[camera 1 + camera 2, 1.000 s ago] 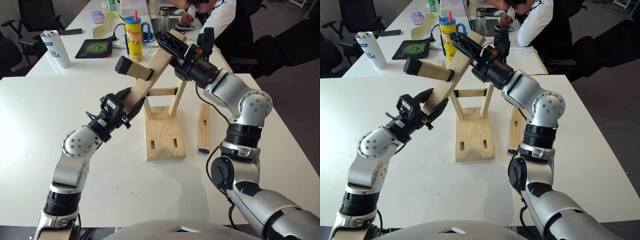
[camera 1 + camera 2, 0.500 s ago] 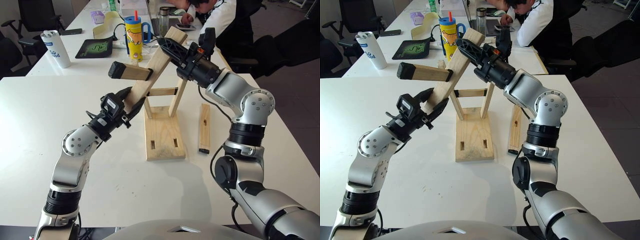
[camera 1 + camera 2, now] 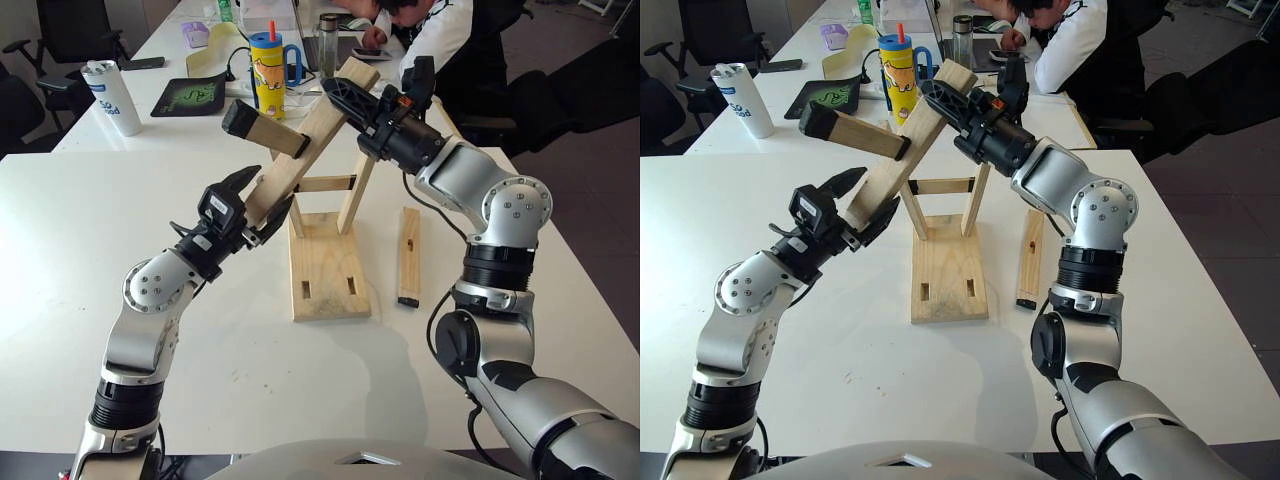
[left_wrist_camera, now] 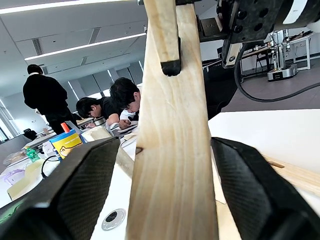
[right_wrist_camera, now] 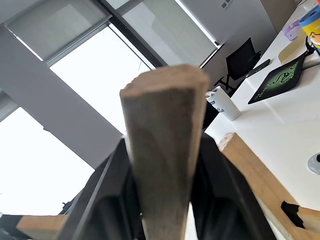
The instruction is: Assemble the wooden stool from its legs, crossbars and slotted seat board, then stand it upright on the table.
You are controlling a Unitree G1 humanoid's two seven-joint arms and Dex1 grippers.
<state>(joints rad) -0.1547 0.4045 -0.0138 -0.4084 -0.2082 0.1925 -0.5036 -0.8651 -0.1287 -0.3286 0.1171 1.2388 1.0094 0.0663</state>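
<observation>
A long wooden leg (image 3: 300,150) slants up over the table, and a short crossbar (image 3: 262,128) with a black end juts from it to the left. My right gripper (image 3: 340,95) is shut on the leg's upper end (image 5: 165,140). My left gripper (image 3: 262,192) is open around the lower end (image 4: 172,150), with a finger (image 4: 75,200) standing off each side. The slotted seat board (image 3: 330,285) lies flat on the white table. Two legs joined by a crossbar (image 3: 325,184) stand in its far end. A loose wooden piece (image 3: 408,255) lies right of the board.
On the table behind stand a yellow cup (image 3: 267,60), a white tumbler (image 3: 110,97), a dark mat (image 3: 195,95) and a glass bottle (image 3: 328,35). A person sits bent over that far table. There is bare white tabletop to the left and in front of the board.
My left gripper's fingers have spread apart off the leg's lower end. The leg has turned in the right gripper, swinging the crossbar's black end up.
</observation>
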